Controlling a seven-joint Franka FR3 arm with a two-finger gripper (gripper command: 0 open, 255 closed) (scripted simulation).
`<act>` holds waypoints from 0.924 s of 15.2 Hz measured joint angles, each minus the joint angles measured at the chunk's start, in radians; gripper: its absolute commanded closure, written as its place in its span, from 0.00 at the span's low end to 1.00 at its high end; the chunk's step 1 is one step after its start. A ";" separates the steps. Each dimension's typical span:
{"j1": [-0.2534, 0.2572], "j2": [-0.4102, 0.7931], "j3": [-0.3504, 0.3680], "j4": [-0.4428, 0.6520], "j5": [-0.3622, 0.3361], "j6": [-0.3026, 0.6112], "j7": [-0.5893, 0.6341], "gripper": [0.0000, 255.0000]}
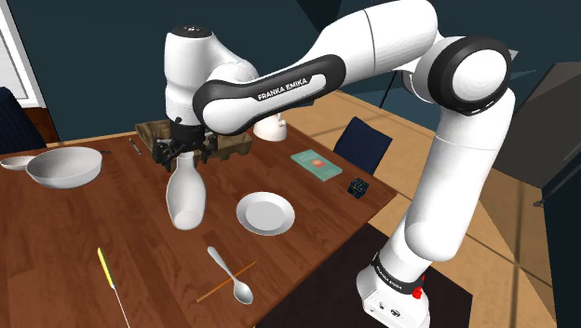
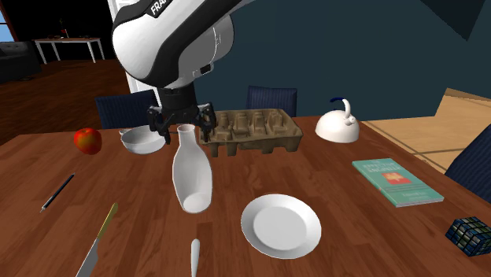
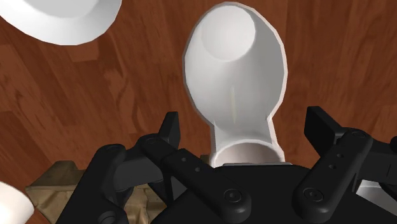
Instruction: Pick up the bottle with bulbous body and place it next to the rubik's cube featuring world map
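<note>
A white bottle with a narrow neck and bulbous body stands on the brown wooden table. My black gripper hangs over its top, open. One finger is on each side of the neck, with gaps showing, so nothing is held. The dark rubik's cube sits far from the bottle near the table's corner, at the shoulder view's right.
A white plate lies between bottle and cube, a green book beyond it. An egg carton, white bowl, kettle, apple, spoon and knife lie around.
</note>
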 measured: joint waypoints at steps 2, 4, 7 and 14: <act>0.000 -0.001 0.000 0.001 0.000 0.000 0.000 1.00; 0.000 -0.002 0.000 0.001 0.000 0.000 0.000 1.00; -0.001 -0.003 0.000 -0.001 0.000 0.001 0.000 1.00; -0.002 -0.015 0.004 0.022 0.015 -0.033 -0.013 1.00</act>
